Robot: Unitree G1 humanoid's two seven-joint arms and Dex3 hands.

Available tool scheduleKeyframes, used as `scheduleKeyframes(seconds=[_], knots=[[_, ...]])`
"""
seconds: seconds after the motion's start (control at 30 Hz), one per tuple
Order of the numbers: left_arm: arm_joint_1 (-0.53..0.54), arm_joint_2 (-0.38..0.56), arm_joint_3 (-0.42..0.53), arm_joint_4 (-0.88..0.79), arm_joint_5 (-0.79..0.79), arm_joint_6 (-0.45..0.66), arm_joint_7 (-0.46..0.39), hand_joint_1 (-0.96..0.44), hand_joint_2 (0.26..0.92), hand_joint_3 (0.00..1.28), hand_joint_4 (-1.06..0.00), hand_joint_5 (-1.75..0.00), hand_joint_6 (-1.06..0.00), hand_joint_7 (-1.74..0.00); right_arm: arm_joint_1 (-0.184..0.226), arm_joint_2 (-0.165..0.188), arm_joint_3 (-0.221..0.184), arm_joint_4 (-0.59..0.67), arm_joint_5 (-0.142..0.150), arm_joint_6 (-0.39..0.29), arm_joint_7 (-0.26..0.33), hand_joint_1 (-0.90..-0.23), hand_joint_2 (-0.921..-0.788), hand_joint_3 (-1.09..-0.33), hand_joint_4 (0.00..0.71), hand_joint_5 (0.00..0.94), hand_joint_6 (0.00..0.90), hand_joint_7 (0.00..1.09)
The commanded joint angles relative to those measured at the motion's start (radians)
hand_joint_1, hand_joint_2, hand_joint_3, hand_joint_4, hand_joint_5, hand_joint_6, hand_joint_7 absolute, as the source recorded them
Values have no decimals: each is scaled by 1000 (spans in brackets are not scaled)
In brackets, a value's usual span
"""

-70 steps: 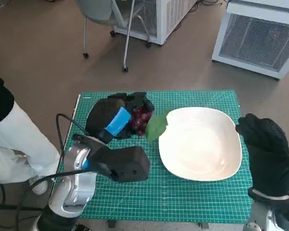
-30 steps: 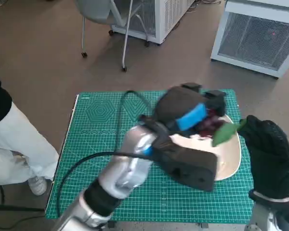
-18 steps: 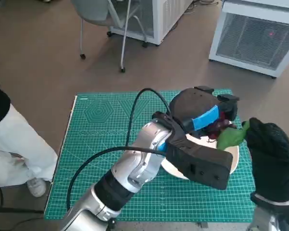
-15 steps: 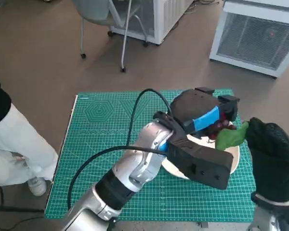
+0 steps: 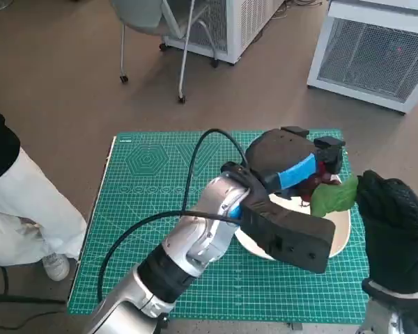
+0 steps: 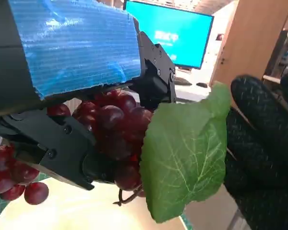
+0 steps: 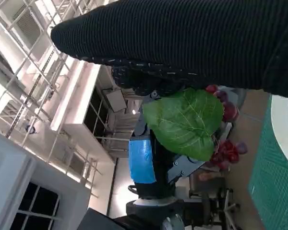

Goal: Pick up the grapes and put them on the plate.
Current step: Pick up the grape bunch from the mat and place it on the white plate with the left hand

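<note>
Covering most of your table is the green mat [image 5: 146, 209], and your left forearm [image 5: 195, 243] crosses it from about 7 o'clock toward 2 o'clock. At the mat's 3 o'clock side sits the plate [image 5: 340, 233], white, with only its near rim and a patch under the wrist showing, since the arm hides the rest.

Your left hand [image 5: 287, 161] hangs above the plate, blue tape across its back. In the left wrist view its black fingers [image 6: 62, 143] are curled round the grapes [image 6: 113, 132], so you are holding the bunch off the plate; a few loose berries dangle from the bunch over the plate's pale surface. The green leaf [image 5: 332, 197] sticks out of the bunch at 3 o'clock from the hand.

Your right hand [image 5: 393, 229] stands at the mat's 4 o'clock edge, just beside the plate. The leaf's tip reaches its glove; whether they touch you cannot tell from these views. How its fingers lie is also unclear: the glove shows only as a dark mass, with nothing seen in it.

Off the mat, a person's leg in white trousers [image 5: 28, 209] stands at 9 o'clock, a chair [image 5: 153, 21] at 12 o'clock and a white cabinet [image 5: 376, 49] at 1 o'clock.
</note>
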Motion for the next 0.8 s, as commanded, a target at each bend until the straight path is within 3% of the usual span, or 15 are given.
scheduleKeyframes(seconds=[0.03, 0.07, 0.13, 0.2, 0.27, 0.43, 0.8], knots=[[6, -17, 7, -1, -39, 10, -43, 91, 906, 269, -397, -1359, -379, -1036, 19, 7, -4, 8, 0, 1, -8, -350, -921, -500, 550, 486, 323, 806], [6, -17, 6, 0, -46, 18, -60, 115, 888, 259, -357, -1211, -353, -827, 19, 8, -3, 8, -1, 1, -9, -350, -921, -501, 550, 485, 324, 806], [2, -16, 2, 1, -58, 33, -94, 69, 836, 195, -247, -677, -319, -424, 19, 9, -2, 7, -2, 1, -11, -350, -921, -501, 551, 483, 324, 805], [-2, -13, -2, 0, -63, 42, -121, 8, 810, 131, -193, -318, -302, -212, 21, 10, 0, 4, -3, 2, -12, -350, -921, -501, 552, 482, 324, 805], [-6, -9, -5, 2, -65, 45, -140, -41, 801, 90, -163, -166, -292, -116, 22, 11, 2, 4, -4, 1, -12, -350, -921, -501, 552, 481, 324, 805], [-12, -3, -10, 17, -59, 27, -147, -121, 797, 38, -117, -24, -275, -19, 23, 12, 4, 7, -6, 2, -12, -353, -921, -502, 551, 477, 323, 806], [-4, 4, -17, 56, -36, -12, -83, -272, 818, 18, -92, -1, -248, -1, 29, 14, 9, 0, -8, 6, -18, -352, -921, -506, 550, 475, 319, 812]])
